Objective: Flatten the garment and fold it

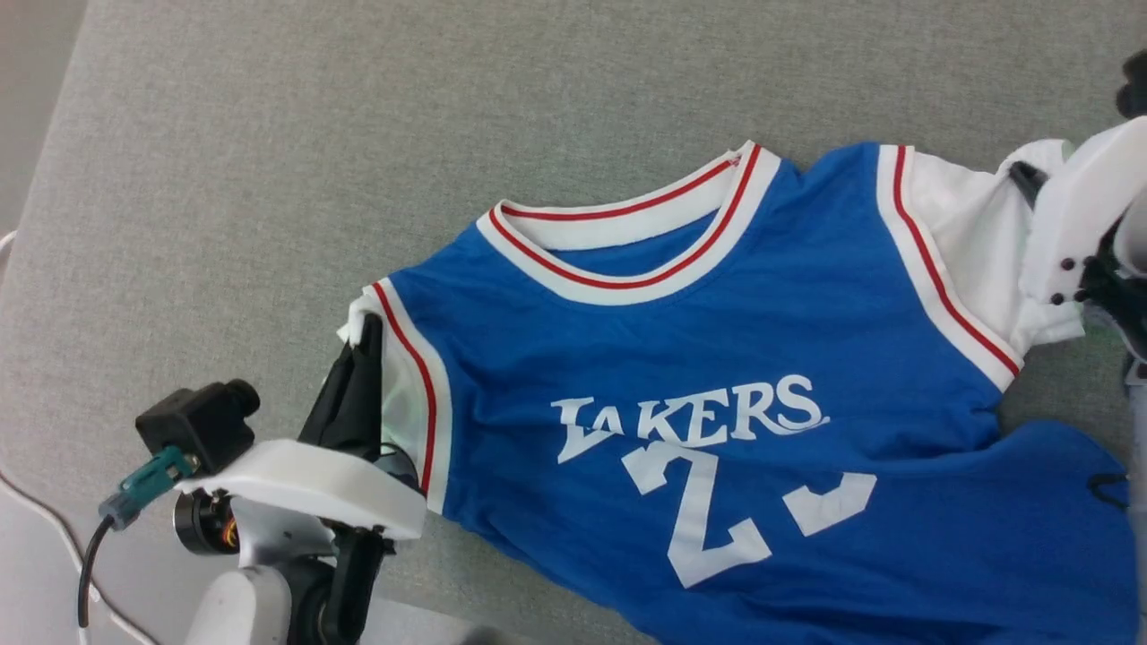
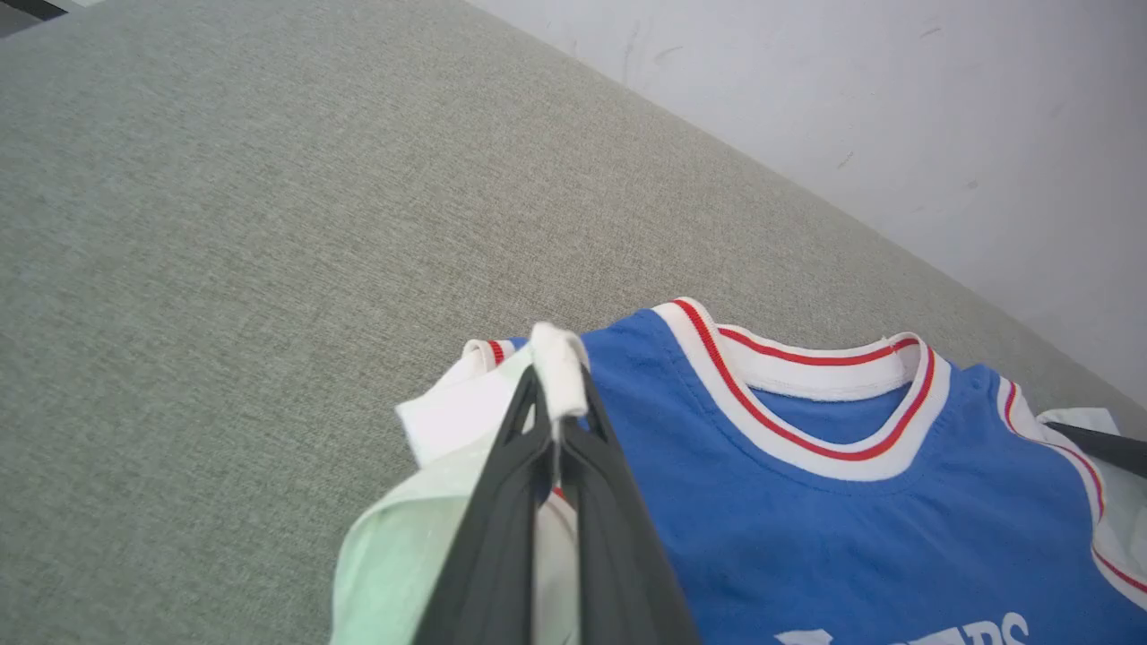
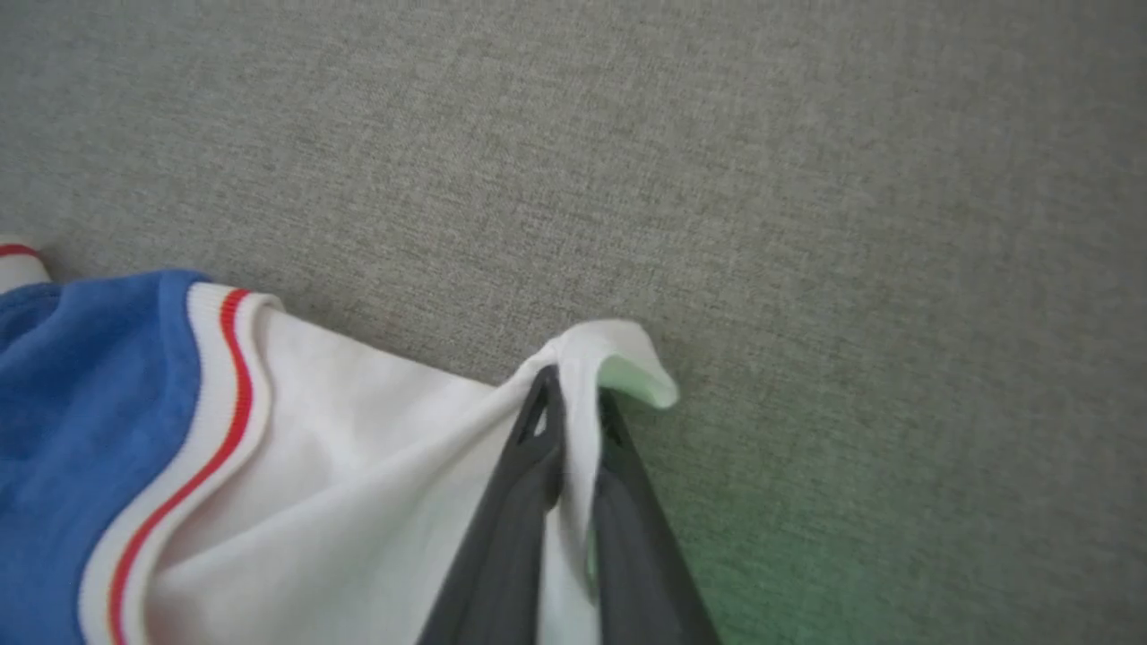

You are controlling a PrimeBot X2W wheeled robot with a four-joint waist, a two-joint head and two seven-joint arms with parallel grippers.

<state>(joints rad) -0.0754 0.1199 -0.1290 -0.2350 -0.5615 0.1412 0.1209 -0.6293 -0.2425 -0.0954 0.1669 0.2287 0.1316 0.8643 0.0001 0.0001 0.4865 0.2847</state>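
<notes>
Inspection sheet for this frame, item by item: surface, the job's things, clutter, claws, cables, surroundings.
Surface: grey woven fabric surface, carrying the shirt.
Job's things: garment, a blue jersey lying lettering-up with its collar away from the robot; creased towards the lower right, not yet folded.
Clutter: nothing seen.
Claws: left claw shut on the white sleeve on its side; right claw pinched on the edge of the other white sleeve.
Cables: dark cable with teal plug beside the left wrist camera, apart from the garment.
Surroundings: pale wall behind the surface.
</notes>
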